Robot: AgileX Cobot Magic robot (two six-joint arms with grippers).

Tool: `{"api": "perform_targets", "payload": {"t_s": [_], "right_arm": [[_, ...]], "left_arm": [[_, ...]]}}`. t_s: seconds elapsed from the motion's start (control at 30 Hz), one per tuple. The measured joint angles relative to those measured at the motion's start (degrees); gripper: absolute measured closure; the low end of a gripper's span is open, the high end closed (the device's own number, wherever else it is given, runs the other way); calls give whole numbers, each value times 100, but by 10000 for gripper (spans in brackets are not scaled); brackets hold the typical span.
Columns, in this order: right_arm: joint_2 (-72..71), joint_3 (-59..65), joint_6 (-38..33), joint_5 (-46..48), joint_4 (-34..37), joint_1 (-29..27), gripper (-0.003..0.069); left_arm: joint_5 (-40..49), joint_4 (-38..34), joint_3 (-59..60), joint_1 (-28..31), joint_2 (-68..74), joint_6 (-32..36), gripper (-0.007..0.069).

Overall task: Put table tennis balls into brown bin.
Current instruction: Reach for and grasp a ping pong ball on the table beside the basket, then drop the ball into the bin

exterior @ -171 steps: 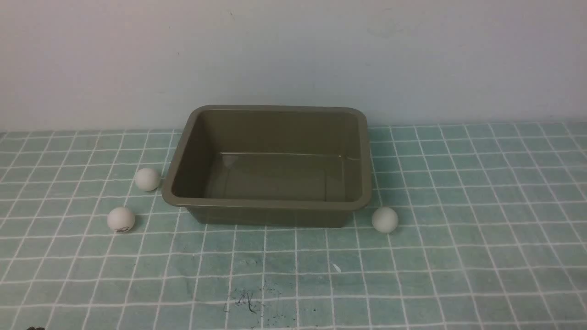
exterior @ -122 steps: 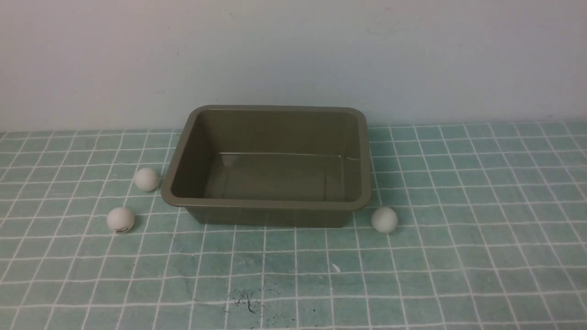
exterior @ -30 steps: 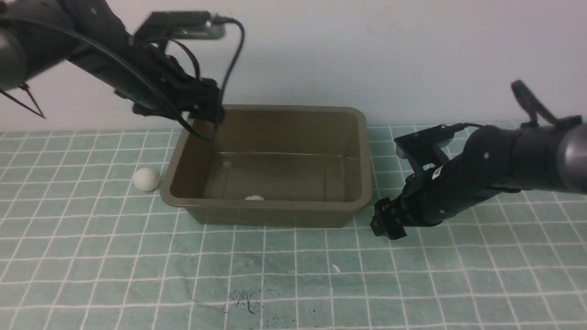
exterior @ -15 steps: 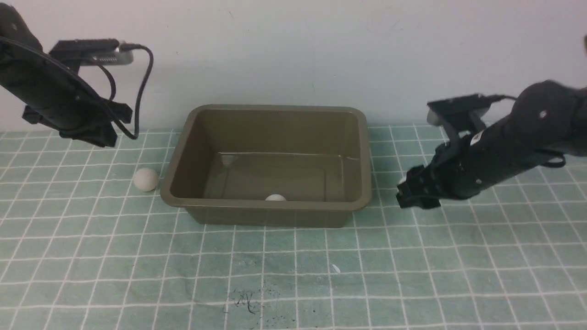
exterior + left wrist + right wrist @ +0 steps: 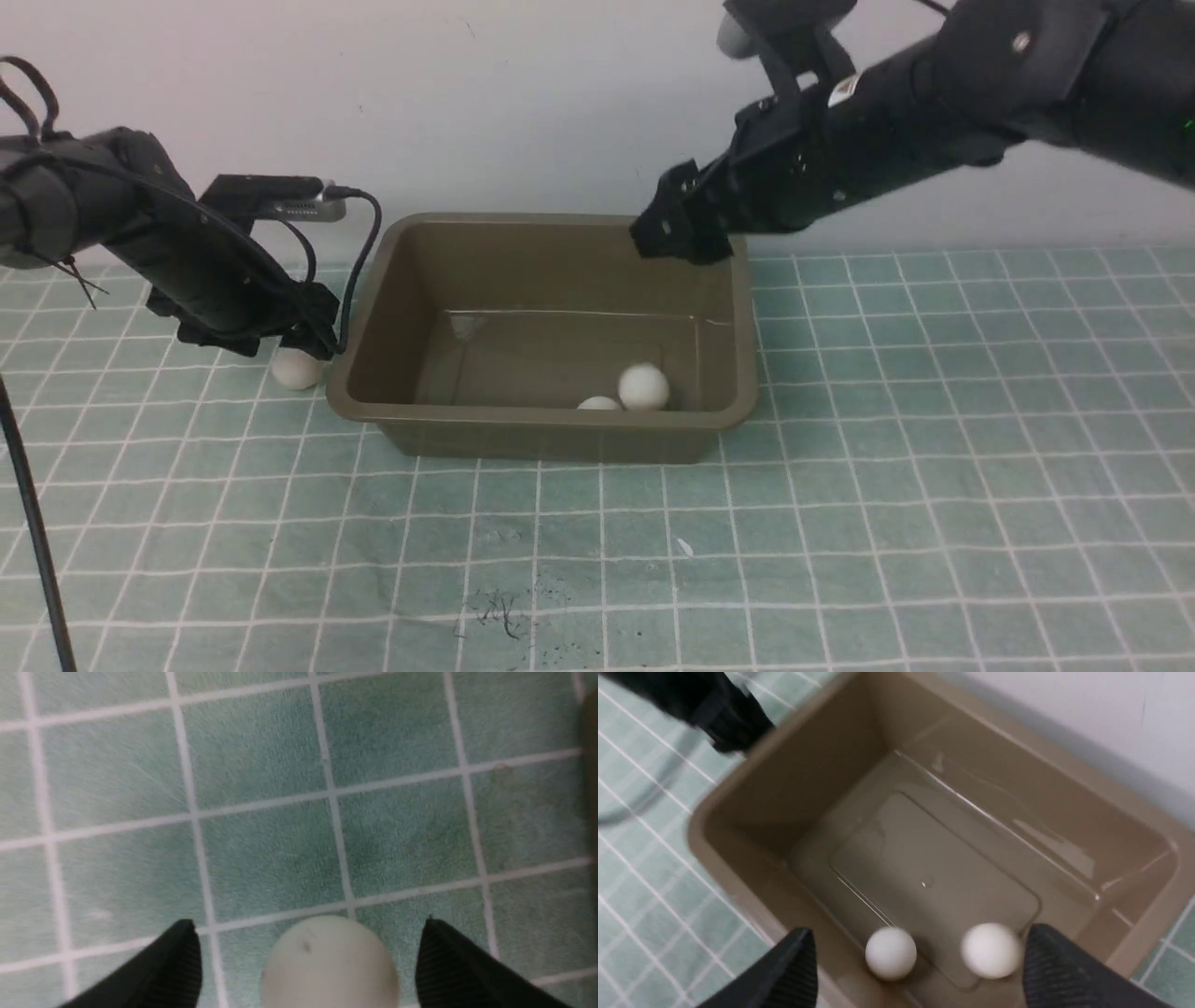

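Left gripper gapes around the ball at the bin's nine o'clock; right gripper gapes empty above two binned balls.

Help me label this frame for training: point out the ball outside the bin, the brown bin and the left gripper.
ball outside the bin [image 5: 329, 963], left wrist view, middle of its white surface.
brown bin [image 5: 541, 417], front view, near rim.
left gripper [image 5: 308, 926], left wrist view, midway between its fingertips.
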Motion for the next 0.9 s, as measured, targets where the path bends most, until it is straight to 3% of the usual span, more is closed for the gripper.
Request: {"api": "perform_targets", "payload": {"t_s": [0.07, 0.1, 0.17, 0.2, 0.27, 0.3, 0.43, 0.53, 0.63, 0.8, 0.9], "right_arm": [[-259, -141, 229, 247, -249, -38, 204], [-341, -150, 254, 313, -340, -43, 225], [-984, -191, 613, 867, -1068, -109, 403], [-1090, -191, 671, 1031, -1199, -120, 434], [-1810, -64, 1121, 1551, -2031, -143, 601], [-2169, 89, 1348, 1667, -2316, -143, 636], [-2963, 804, 1830, 1680, -2616, -148, 664], [-4049, 2086, 2316, 1219, -2654, -148, 671], [-4722, 2860, 2547, 762, -2660, -148, 672], [-6394, 4295, 2921, -235, -2720, -148, 672], [-7220, 4839, 3087, -649, -2754, -148, 672]], "left_arm": [[79, 12, 0, 0, 20, -8, 275], [119, 39, -6, 0, 20, -8, 293], [494, 243, -174, 0, -143, -65, 271], [529, 260, -215, 0, -167, -76, 271], [916, 328, -562, -8, -618, -212, 271], [1035, 184, -720, -28, -822, -220, 271], [1267, -380, -966, -186, -1322, 5, 271], [1319, -1109, -1035, -684, -1485, 608, 271], [1334, -1184, -1035, -1007, -1313, 696, 268], [1302, -858, -1021, -1487, -940, 356, 78], [1424, -691, -1152, -1546, -1023, -147, 62]]}}
